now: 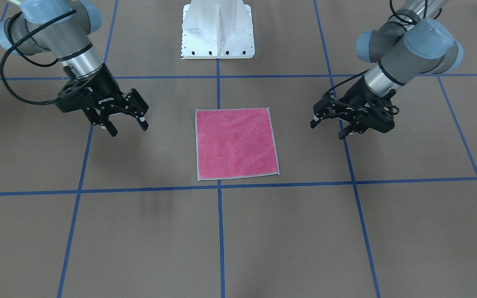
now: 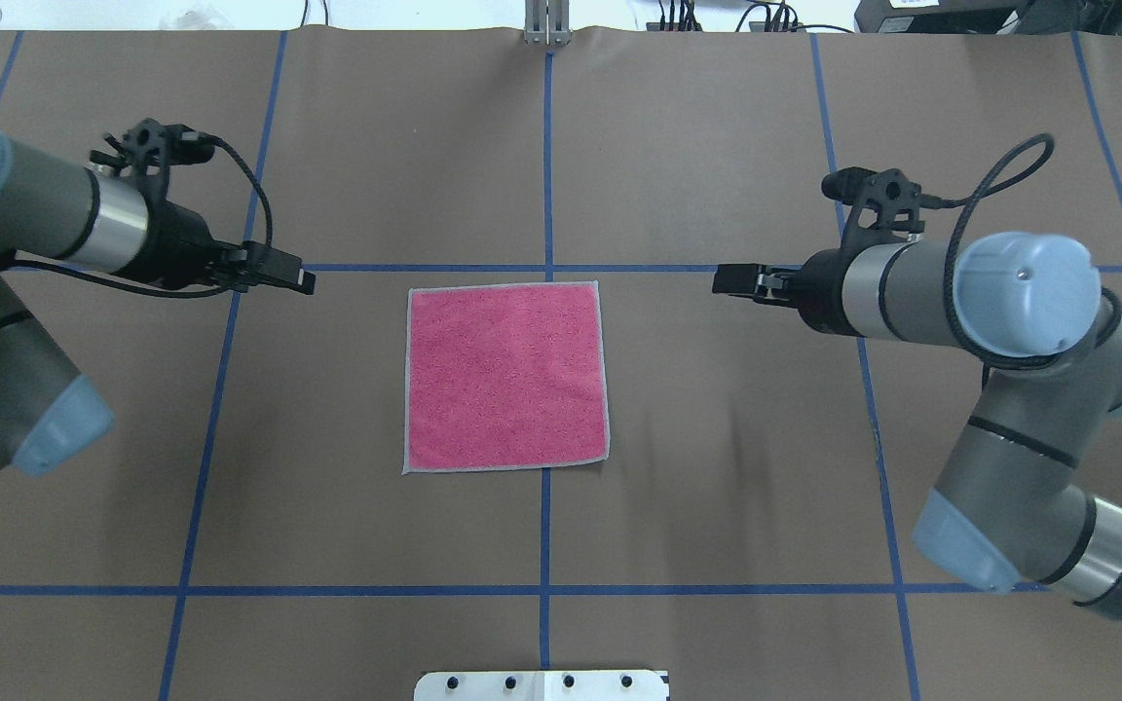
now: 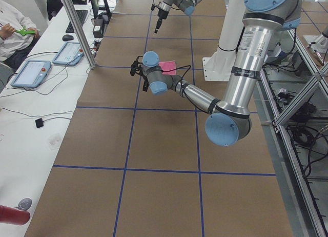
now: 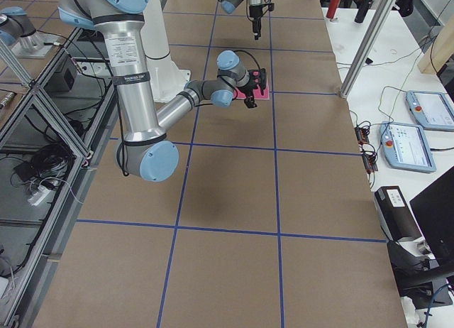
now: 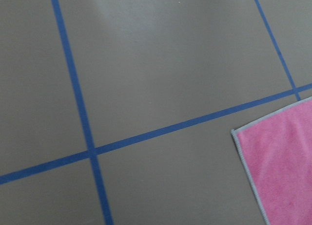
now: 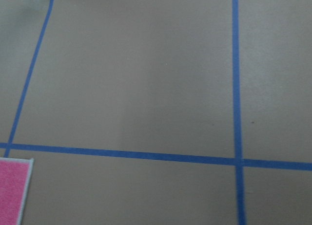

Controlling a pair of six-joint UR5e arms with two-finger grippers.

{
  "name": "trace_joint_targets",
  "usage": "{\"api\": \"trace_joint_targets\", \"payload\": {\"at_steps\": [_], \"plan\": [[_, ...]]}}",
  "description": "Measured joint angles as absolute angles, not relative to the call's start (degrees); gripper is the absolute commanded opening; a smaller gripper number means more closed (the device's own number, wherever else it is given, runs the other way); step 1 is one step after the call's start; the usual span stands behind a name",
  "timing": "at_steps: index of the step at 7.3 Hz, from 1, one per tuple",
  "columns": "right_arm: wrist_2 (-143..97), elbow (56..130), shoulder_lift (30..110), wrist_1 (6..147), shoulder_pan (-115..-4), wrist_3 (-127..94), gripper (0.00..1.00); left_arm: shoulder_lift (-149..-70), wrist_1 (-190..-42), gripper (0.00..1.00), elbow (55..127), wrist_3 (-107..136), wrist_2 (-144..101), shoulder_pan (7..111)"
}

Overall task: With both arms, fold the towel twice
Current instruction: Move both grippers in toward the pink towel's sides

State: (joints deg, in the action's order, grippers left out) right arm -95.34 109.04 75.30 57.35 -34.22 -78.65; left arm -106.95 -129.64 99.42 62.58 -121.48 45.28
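Observation:
The towel lies flat and unfolded, pink face up, with a light grey border, at the table's middle. My left gripper is open and empty. It hovers above the table beside the towel's left edge, well apart from it. My right gripper is open and empty. It hovers at about the same distance off the towel's right edge. The left wrist view shows one towel corner. The right wrist view shows another corner. The dark grey face is hidden.
Blue tape lines mark a grid on the brown table cover. The white pedestal base stands at the robot's edge. Side tables with tablets and a metal post stand past the far edge.

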Motion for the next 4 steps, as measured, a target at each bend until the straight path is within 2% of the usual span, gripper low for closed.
{"api": "trace_joint_targets", "payload": {"at_steps": [4], "plan": [[-87.05, 108.28, 65.98, 71.45, -25.48, -98.19, 0.94, -108.25, -129.68, 0.99, 99.42, 75.75, -108.05, 35.22]]}}
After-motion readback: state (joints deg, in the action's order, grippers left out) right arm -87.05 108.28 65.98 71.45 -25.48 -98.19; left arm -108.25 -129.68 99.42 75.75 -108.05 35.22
